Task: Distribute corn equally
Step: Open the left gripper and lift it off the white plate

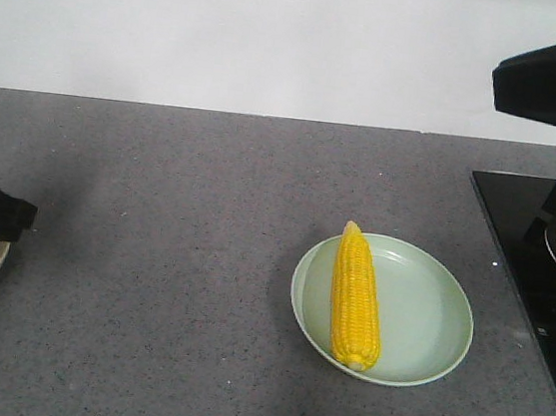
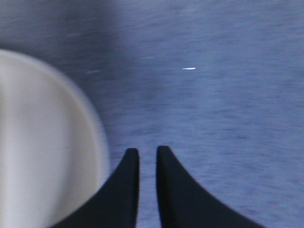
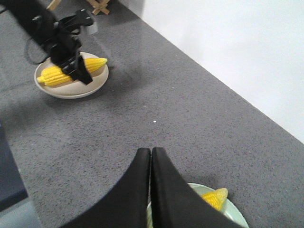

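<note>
- One corn cob (image 1: 357, 299) lies in the green plate (image 1: 435, 326).
- Another cob (image 3: 71, 72) lies in the beige plate (image 3: 71, 89).
- Left gripper (image 2: 147, 151) slightly apart, empty.
- Right gripper (image 3: 150, 153) pressed together, empty.

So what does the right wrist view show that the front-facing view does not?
Only the right wrist view shows the corn lying on the beige plate, with the left gripper over it, and the right gripper with its fingers together. Only the front-facing view shows the black stove. Both show the corn on the green plate and the gray counter.
</note>
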`<state>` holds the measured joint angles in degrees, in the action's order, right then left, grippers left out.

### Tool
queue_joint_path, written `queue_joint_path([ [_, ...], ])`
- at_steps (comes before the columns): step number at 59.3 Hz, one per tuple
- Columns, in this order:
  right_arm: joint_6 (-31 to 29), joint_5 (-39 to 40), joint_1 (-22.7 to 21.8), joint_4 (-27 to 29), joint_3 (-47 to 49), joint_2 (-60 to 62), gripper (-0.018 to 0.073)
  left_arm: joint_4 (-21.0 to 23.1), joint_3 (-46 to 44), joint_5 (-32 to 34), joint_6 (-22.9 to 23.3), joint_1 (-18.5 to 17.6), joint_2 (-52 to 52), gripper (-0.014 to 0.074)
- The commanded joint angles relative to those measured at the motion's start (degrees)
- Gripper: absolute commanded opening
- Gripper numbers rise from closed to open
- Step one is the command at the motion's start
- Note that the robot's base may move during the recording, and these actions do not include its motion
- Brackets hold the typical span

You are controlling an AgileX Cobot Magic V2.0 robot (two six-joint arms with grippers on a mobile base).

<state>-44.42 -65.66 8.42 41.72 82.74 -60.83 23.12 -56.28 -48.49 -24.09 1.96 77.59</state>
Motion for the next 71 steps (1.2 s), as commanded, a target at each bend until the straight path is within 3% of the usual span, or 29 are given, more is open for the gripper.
queue_joint_path([
  [1,-0.6,9.2,-0.4,1.3,-5.3,3.1,-0.0006,18.5,7.4,6.7,-13.6,0.1,-7.7,-0.0009],
  [5,-1.7,14.1,-0.4,1.3,-12.2,5.9,-0.0006,28.8,12.8,7.8,-22.4,0.1,-12.4,-0.0008],
  [12,-4.8,22.4,-0.4,1.5,-25.3,11.7,-0.0006,45.1,23.1,8.4,-42.4,0.1,-20.6,-0.0008],
  [19,-5.9,29.1,-0.4,1.7,-37.4,17.2,-0.0006,56.4,29.8,7.9,-54.7,0.1,-27.3,-0.0008],
  [24,-5.9,33.0,-0.4,2.0,-44.5,20.3,-0.0006,60.9,33.5,8.0,-59.3,0.1,-30.8,-0.0008],
  [37,-5.9,40.0,-0.4,2.1,-54.4,25.6,-0.0006,62.3,35.1,8.5,-60.4,0.1,-33.2,-0.0008],
  [71,-5.9,39.8,-0.4,2.3,-54.5,26.0,-0.0006,63.4,35.1,5.9,-60.4,0.1,-33.2,-0.0008],
])
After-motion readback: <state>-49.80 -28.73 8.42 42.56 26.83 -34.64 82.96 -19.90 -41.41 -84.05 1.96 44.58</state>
